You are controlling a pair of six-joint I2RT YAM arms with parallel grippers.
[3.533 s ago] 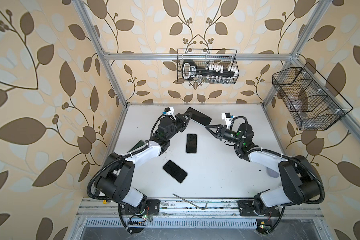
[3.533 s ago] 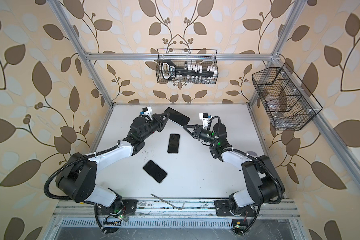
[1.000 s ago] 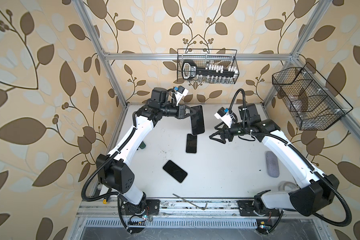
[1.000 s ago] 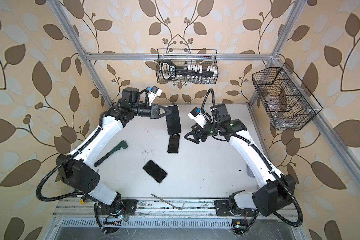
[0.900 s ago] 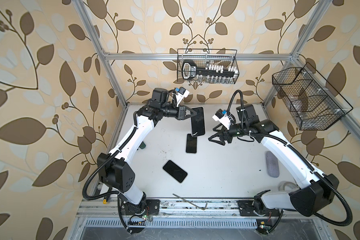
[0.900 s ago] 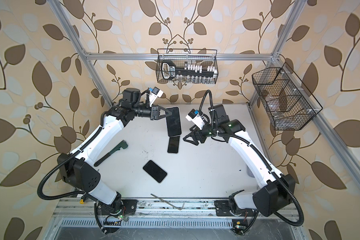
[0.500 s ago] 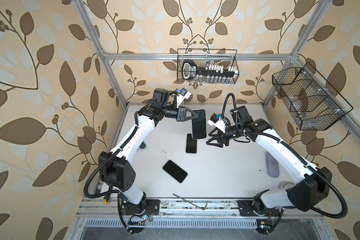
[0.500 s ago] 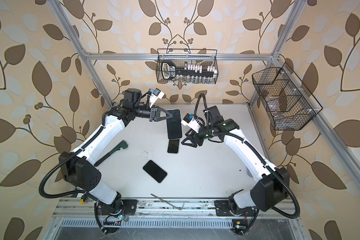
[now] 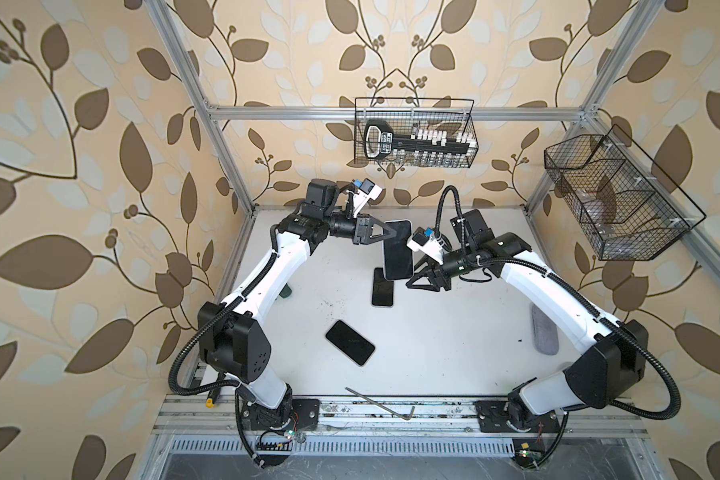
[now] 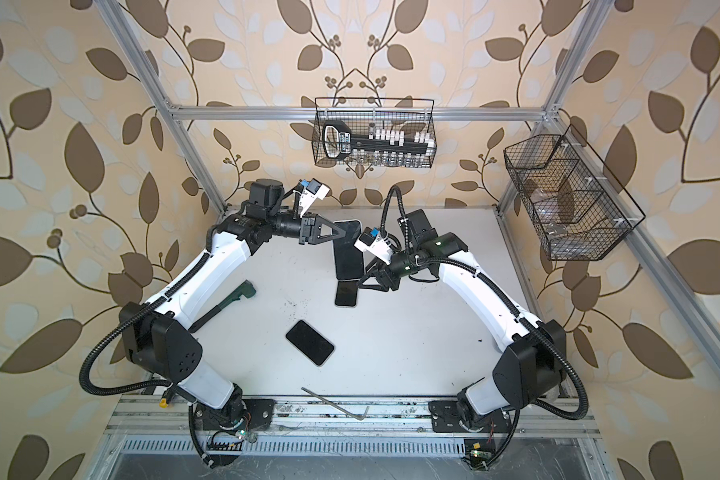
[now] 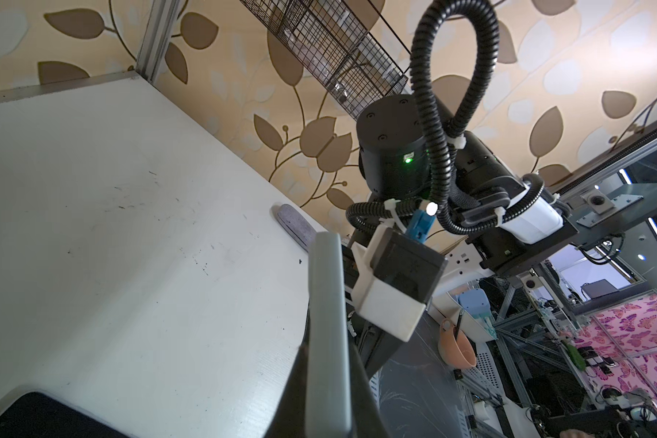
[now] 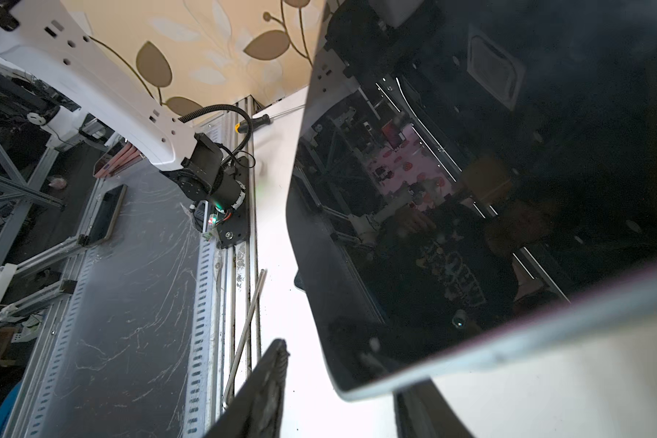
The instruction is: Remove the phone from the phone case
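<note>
Our left hand (image 9: 385, 235) grips the cased phone (image 9: 396, 249) by its far end; long axis points back toward our bases; right hand (image 9: 412, 277) straddles the free near end, jaws apart

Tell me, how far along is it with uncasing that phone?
Done: the left gripper holds the cased phone up off the table, pinched near one end. In hand: the right gripper sits at its other end, jaws apart, no grip visible. Left: the pale case rim still frames the screen, so pulling them apart remains.
</note>
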